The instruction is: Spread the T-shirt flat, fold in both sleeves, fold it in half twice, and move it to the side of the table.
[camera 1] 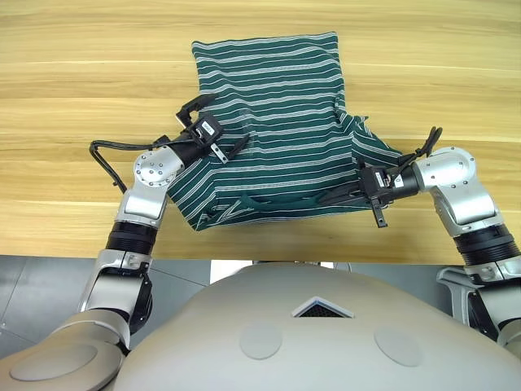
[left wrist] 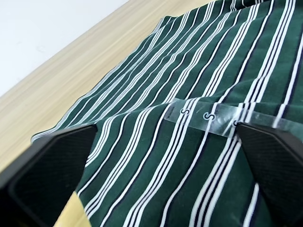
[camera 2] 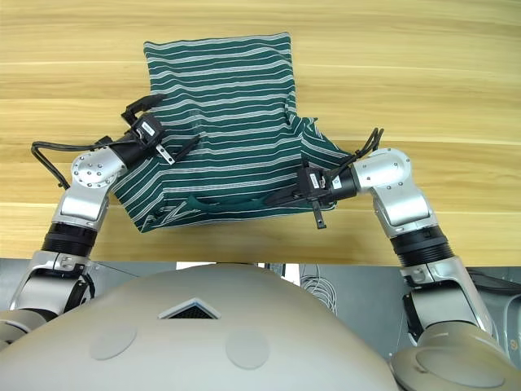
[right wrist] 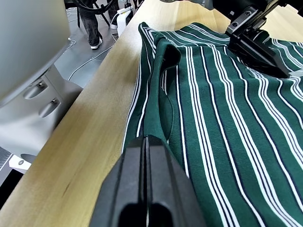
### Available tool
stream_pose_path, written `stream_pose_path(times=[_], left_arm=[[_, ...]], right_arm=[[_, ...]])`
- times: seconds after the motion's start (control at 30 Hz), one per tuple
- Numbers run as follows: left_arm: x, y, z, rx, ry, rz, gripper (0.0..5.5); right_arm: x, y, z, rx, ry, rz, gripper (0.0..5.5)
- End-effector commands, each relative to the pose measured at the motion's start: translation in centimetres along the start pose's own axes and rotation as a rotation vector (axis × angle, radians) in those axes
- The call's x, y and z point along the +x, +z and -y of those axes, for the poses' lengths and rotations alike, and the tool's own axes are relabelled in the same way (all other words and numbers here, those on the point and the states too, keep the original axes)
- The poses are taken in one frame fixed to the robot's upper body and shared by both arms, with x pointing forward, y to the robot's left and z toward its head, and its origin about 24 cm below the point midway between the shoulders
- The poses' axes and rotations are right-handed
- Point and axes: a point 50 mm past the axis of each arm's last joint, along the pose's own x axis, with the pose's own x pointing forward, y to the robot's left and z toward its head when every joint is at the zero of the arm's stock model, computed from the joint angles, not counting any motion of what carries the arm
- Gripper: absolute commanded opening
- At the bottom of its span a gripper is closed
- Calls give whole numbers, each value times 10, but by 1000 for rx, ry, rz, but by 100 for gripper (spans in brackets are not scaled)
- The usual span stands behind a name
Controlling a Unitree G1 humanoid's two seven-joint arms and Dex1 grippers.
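Note:
A dark green T-shirt with white stripes lies on the wooden table, its collar towards me. One sleeve sticks out on the right side. My left gripper hovers over the shirt's left part, open, its fingers wide apart above the cloth and a clear sticker strip. My right gripper is shut at the shirt's near right edge, apparently pinching the collar there. The left gripper also appears in the right wrist view, farther off.
Bare wood surrounds the shirt on all sides, with wide room to the left and right. The table's near edge runs just below the shirt. A black cable loop hangs off my left arm.

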Motion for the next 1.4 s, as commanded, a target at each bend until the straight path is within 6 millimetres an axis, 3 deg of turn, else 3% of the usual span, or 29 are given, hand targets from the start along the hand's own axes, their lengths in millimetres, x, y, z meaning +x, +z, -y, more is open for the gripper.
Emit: stream_pose_path(times=[0.03, 0.13, 0.37, 0.53, 0.9, 1.2, 1.3, 1.4], left_arm=[[-1, -11, 6, -11, -26, -61, 540], [-1, -11, 7, -13, -27, -59, 540], [-1, -9, 9, -31, -33, -52, 540], [-2, -9, 10, -45, -37, -54, 540], [-2, -9, 11, -52, -42, -65, 540], [-2, -11, 9, -51, -39, -75, 540], [-1, -8, 7, -54, -28, -54, 540], [-1, 12, -2, -133, 20, 80, 540]], right_arm=[[-1, 9, 2, -23, -16, 40, 3], [-6, 18, 14, -34, -81, 70, 3], [-6, -10, 22, -32, -147, -102, 3], [-2, -27, 13, -62, -87, -206, 3], [-4, -4, -5, -91, 38, -51, 3], [0, -5, -23, -87, 110, -67, 3], [2, 0, -8, -113, 9, -37, 3], [6, 9, 21, -138, -190, 18, 3]])
